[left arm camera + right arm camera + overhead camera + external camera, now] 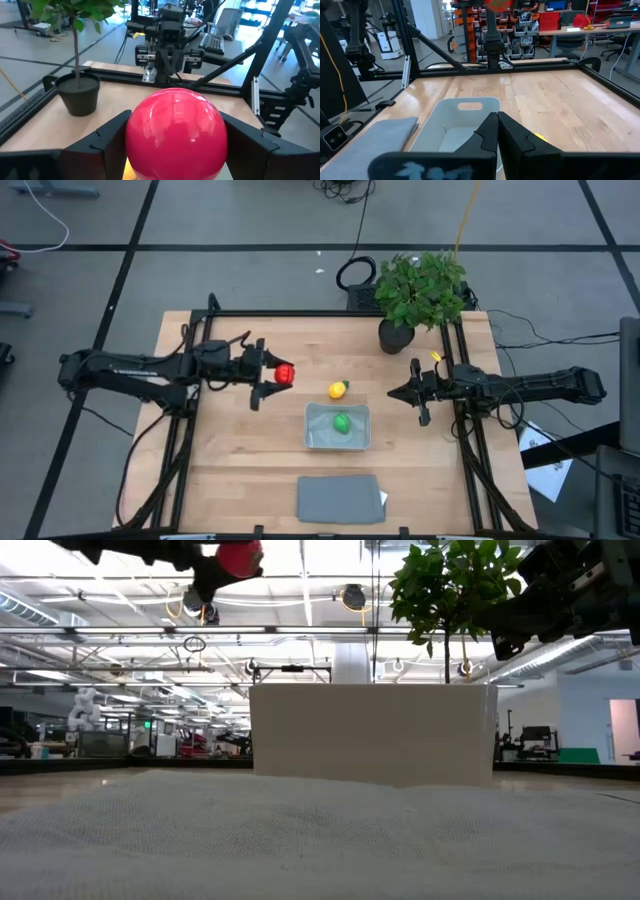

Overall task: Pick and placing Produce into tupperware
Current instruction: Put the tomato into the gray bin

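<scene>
My left gripper (277, 375) is part open around the red round piece (285, 374) and holds it high above the table's left half; the piece also shows in the low view (240, 557). The yellow piece with a green tip (338, 390) lies on the table just beyond the tupperware's (312, 442) far edge. The green round piece (342, 423) lies inside the tupperware. My right gripper (393, 392) is shut and empty, hovering right of the yellow piece; its wrist view looks over the tupperware (439, 111). My left gripper pinches the red round piece across its widest part (135, 145) between its two fingers (102, 142), one on each side. The fingers lie level and come from the table's left. The piece is lifted clear of the table.
A folded grey cloth (340, 498) lies near the table's front edge, in front of the tupperware. A potted leafy plant (420, 292) stands at the far right corner. Black frame rails run along the table's left, right and far edges.
</scene>
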Robot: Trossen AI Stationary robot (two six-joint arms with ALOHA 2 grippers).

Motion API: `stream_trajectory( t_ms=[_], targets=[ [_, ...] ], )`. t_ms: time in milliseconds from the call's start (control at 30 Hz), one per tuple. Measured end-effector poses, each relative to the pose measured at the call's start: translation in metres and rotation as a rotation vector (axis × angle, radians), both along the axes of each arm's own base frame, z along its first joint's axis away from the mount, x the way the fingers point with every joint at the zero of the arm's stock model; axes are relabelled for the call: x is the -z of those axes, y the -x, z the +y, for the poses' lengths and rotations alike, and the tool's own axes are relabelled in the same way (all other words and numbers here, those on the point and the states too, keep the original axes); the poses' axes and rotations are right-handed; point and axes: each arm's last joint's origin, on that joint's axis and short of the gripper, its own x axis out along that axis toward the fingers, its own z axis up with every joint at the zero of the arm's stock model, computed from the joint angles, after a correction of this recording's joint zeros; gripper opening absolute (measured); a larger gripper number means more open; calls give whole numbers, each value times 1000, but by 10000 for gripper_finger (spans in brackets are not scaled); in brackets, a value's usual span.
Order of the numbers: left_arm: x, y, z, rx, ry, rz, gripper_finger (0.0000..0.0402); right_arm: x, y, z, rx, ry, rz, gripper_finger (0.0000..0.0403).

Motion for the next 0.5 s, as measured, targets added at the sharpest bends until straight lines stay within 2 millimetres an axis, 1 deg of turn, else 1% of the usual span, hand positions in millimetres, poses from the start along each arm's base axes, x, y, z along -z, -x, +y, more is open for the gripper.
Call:
stream_trajectory(
  t_ms=[100, 233, 333, 500],
  targets=[
    [-7, -11, 1, 38, 0, 1, 257, 0, 0, 0, 0, 0, 0, 0],
    [-24, -26, 1, 93, -35, -16, 257, 0, 0, 0, 0, 0, 0, 0],
    [-38, -36, 2, 95, -68, -10, 257, 0, 0, 0, 0, 0, 0, 0],
    [-54, -52, 9, 82, -87, 25, 257, 0, 0, 0, 0, 0, -1, 0]
  ],
)
